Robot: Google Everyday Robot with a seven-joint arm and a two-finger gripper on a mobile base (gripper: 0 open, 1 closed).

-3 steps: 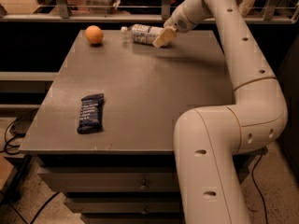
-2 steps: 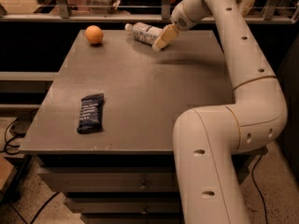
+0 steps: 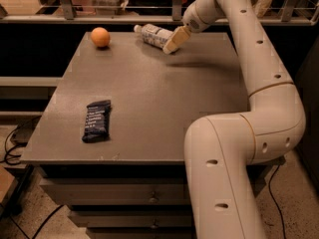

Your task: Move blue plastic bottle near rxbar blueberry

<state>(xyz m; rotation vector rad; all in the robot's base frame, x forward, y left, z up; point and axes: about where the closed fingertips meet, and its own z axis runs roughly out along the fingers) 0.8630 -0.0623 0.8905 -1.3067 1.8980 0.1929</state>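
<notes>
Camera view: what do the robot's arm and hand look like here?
The arm is glossy cream-white, built of thick rounded tubular links with bulbous joints, thin tan seam lines and small dark round holes along its sides; no cables show on it. The hand, at the far edge of the table against the blue plastic bottle, has short tan, wedge-shaped fingers.

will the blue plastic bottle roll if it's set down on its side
Probably yes: the blue plastic bottle is round-bodied and lies on its side by the open gripper near the far edge of the table, so on the flat top it may roll. It looks small and clear, so likely light. If held by one end, it could pivot in the grip.
</notes>
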